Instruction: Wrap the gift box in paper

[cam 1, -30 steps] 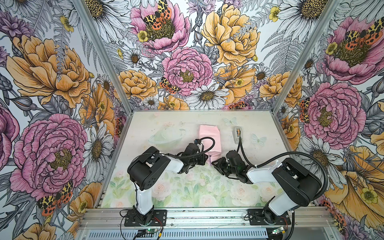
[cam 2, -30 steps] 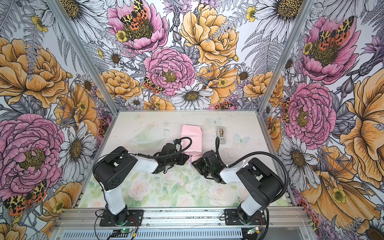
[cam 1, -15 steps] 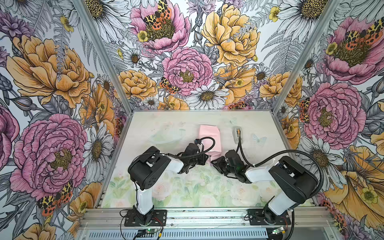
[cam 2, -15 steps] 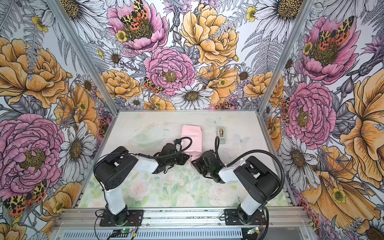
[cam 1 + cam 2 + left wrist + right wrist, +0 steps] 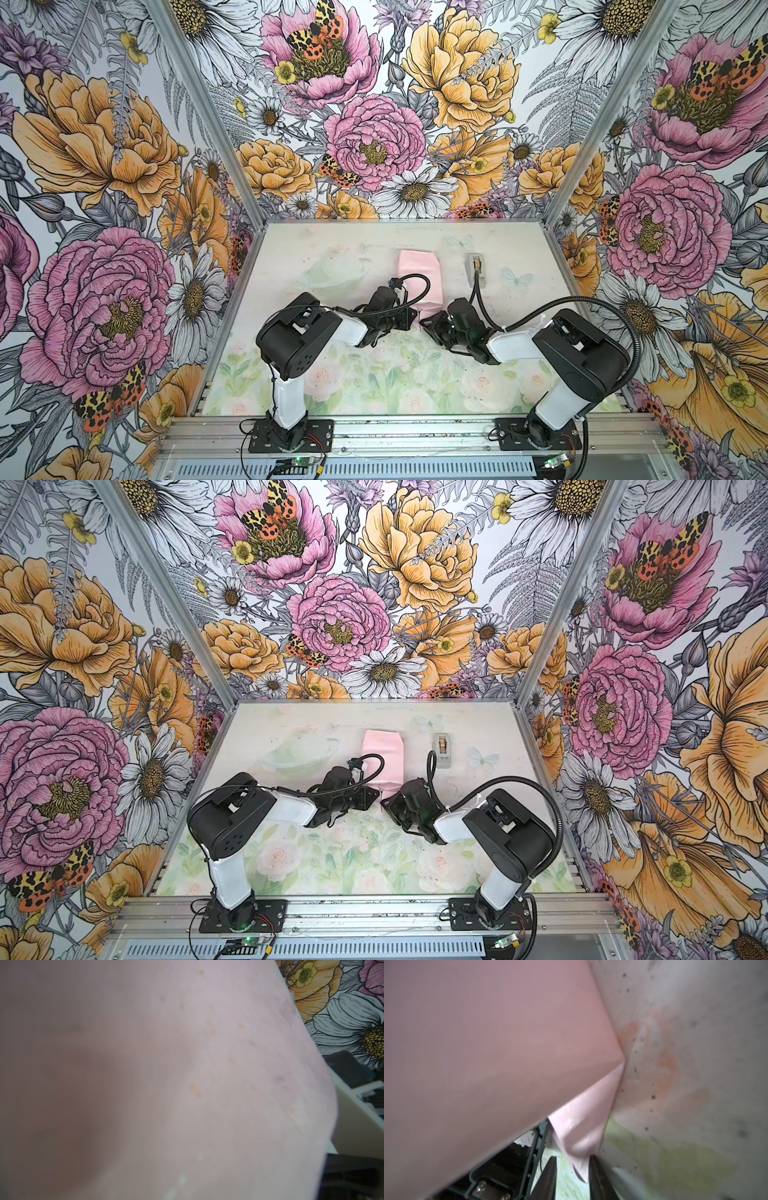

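Around the paper (image 5: pixel 508 1043) flap, right claw (image 5: pixel 572 1157) gapes slightly; left claw (image 5: pixel 409 318) buried, grip untellable.

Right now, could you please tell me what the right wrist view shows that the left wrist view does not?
Only the right wrist view shows the right gripper, its jaws apart on either side of a pointed flap of the paper, and the printed table beside it. Only the left wrist view shows the flowered wall beyond the sheet's edge; no fingers appear there. Both share the pale pink face of the paper filling most of the frame, with some dark robot hardware at the edge.
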You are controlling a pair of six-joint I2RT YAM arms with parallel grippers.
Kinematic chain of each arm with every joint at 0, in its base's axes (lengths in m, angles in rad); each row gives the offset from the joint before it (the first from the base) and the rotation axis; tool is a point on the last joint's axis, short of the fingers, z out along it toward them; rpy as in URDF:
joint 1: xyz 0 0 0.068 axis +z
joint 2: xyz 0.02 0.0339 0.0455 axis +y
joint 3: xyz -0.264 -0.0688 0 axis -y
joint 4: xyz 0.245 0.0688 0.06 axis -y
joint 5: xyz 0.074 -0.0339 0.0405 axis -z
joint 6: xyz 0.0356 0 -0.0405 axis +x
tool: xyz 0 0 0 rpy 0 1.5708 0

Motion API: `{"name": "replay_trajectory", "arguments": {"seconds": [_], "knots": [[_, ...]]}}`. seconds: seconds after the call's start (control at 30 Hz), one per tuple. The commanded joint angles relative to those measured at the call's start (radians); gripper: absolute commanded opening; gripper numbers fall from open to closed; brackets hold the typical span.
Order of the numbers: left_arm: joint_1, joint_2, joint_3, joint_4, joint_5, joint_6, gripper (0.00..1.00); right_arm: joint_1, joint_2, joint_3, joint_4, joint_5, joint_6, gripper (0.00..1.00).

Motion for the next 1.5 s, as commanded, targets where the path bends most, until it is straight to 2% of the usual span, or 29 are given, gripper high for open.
{"name": "replay_trajectory", "arguments": {"seconds": [0.0,0.13,0.27,0.57,0.97,1.47], "knots": [[0.012,0.022,0.018,0.014,0.023,-0.013,0.23,0.011,0.014,0.026,0.012,0.027,0.007,0.29],[0.010,0.023,0.021,0.014,0.024,-0.012,0.23,0.021,0.011,0.028,-0.008,0.028,0.012,0.30],[0.012,0.019,0.019,0.014,0.025,-0.013,0.23,0.031,0.002,0.010,-0.011,0.027,0.032,0.35],[0.018,0.015,0.016,0.014,0.025,-0.011,0.23,0.064,-0.063,-0.028,-0.077,0.043,0.057,0.36],[0.019,0.009,0.013,0.017,0.031,-0.009,0.23,0.042,0.026,0.014,-0.018,0.047,0.049,0.36],[0.032,0.001,0.003,0.019,0.029,-0.006,0.23,0.020,-0.145,0.009,-0.252,0.046,-0.039,0.39]]}}
